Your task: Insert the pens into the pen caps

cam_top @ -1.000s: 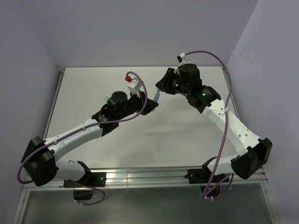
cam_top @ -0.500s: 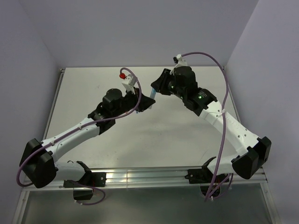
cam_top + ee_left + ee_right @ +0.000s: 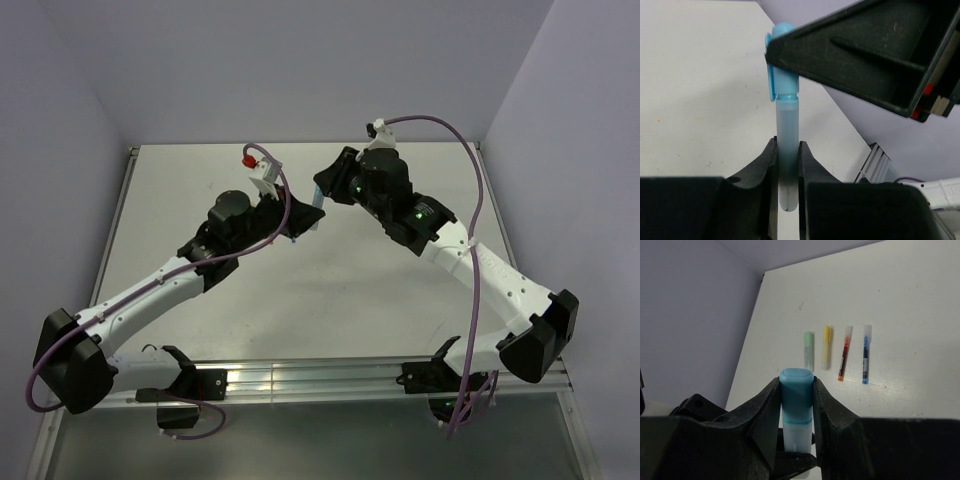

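The light blue marker (image 3: 788, 145) stands upright between the fingers of my left gripper (image 3: 788, 165), which is shut on its pale body. Its light blue cap (image 3: 796, 390) sits on the marker's top end, and my right gripper (image 3: 796, 386) is shut on that cap. In the top view the two grippers meet above the table's far middle, left (image 3: 303, 222) and right (image 3: 325, 188), with the marker (image 3: 318, 203) between them. In the right wrist view a pale green marker (image 3: 809, 347), a yellow marker (image 3: 826, 346), a red pen (image 3: 844, 353) and a dark blue pen (image 3: 866, 354) lie side by side on the table.
The white table (image 3: 400, 300) is closed in by lilac walls at the back and both sides. A metal rail (image 3: 300, 378) runs along its near edge. Purple cables (image 3: 480, 200) loop off both arms.
Both grippers, still joined on the light blue marker and cap, have moved left and a little toward the table's far side.
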Action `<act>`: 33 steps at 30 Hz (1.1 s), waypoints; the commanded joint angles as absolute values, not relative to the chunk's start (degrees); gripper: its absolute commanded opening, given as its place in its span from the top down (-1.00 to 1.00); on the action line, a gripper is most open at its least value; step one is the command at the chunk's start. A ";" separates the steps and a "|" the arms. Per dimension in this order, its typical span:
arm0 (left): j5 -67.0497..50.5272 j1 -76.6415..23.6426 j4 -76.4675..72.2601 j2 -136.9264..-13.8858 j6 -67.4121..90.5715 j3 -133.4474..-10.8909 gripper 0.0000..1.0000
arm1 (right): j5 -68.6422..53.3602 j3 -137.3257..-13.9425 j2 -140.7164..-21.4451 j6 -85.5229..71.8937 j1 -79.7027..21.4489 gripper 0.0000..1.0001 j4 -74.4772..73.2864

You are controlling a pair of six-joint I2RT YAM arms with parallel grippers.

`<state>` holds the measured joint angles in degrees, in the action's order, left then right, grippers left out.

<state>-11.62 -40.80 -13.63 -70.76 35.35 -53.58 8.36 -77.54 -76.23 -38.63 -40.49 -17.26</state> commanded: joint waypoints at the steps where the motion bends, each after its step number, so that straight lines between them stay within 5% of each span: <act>1: -8.79 -40.25 -21.62 -67.85 34.19 -54.40 0.99 | 5.89 -75.94 -75.59 -41.48 -44.47 1.00 -19.42; 33: -11.16 -40.25 -20.13 -59.41 31.91 -57.04 0.99 | 12.30 -69.96 -66.62 -43.16 -55.36 1.00 -21.35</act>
<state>-17.32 -41.43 -9.76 -60.80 33.63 -52.18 18.11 -70.08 -65.76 -42.06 -50.98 -10.94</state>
